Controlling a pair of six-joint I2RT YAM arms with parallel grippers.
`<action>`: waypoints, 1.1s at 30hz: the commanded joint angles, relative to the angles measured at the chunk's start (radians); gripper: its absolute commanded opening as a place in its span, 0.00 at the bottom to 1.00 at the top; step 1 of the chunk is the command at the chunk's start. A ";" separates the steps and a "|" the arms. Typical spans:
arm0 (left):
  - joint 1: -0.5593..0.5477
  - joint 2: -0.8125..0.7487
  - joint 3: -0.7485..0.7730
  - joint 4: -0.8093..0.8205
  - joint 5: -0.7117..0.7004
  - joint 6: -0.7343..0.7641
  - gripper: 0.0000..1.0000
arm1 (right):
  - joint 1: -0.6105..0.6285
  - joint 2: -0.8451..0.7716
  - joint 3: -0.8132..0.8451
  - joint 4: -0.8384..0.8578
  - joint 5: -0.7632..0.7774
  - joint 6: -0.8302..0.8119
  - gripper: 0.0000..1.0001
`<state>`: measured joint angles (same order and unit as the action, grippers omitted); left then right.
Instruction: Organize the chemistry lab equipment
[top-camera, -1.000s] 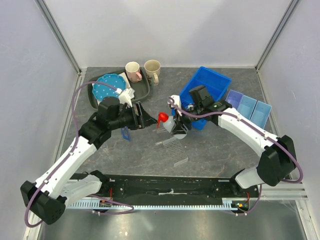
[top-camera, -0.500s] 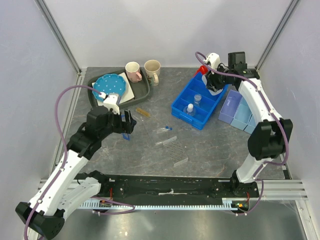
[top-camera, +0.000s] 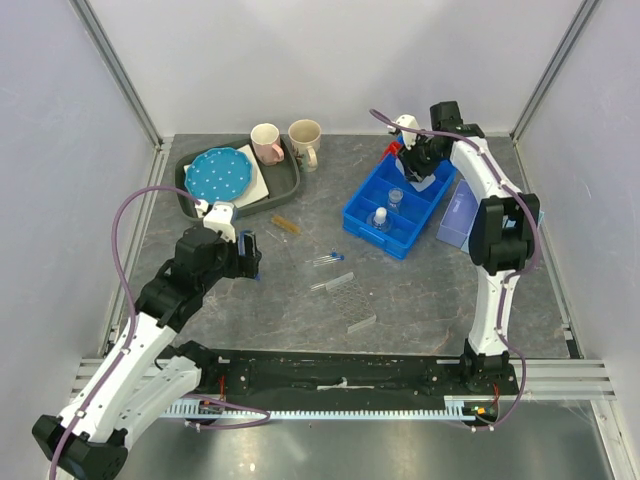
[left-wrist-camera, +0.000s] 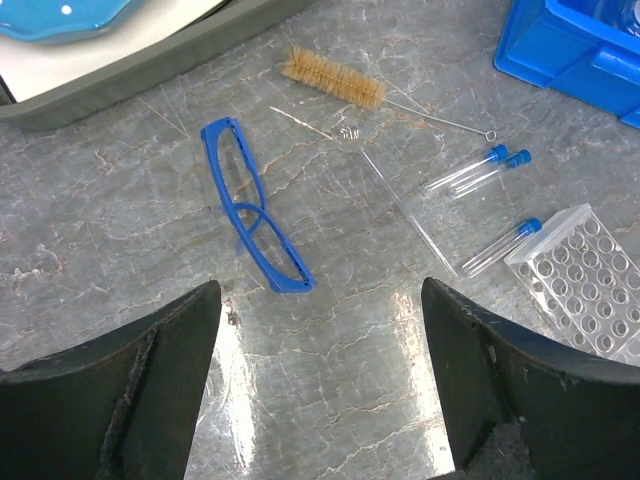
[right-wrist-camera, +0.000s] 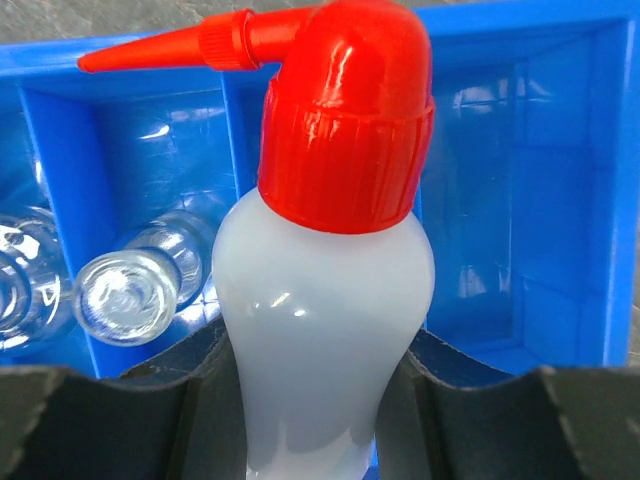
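Tilted red-capped squeeze bottle (right-wrist-camera: 320, 330) over blue bin (right-wrist-camera: 560, 200); blue glasses (left-wrist-camera: 255, 220), brush (left-wrist-camera: 332, 80), tubes (left-wrist-camera: 478, 169), rack (left-wrist-camera: 585, 275) flat on table (left-wrist-camera: 330, 340)

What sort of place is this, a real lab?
Probably not: it looks like a robot test booth staged as a lab bench. White panels enclose one table with safety glasses, capped tubes and mugs; the right gripper holds a squeeze bottle.
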<state>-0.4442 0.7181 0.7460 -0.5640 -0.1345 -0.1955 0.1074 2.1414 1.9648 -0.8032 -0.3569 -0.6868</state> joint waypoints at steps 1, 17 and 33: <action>0.004 -0.017 -0.007 0.059 -0.047 0.041 0.88 | 0.003 0.055 0.075 -0.024 0.024 -0.020 0.44; 0.005 -0.005 -0.008 0.062 -0.040 0.044 0.88 | 0.002 0.074 0.048 -0.028 0.085 -0.062 0.73; 0.005 -0.019 -0.008 0.062 -0.040 0.044 0.88 | 0.003 -0.161 -0.001 -0.027 -0.054 0.010 0.85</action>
<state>-0.4442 0.7132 0.7444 -0.5438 -0.1562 -0.1905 0.1074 2.1422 1.9923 -0.8360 -0.3122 -0.7090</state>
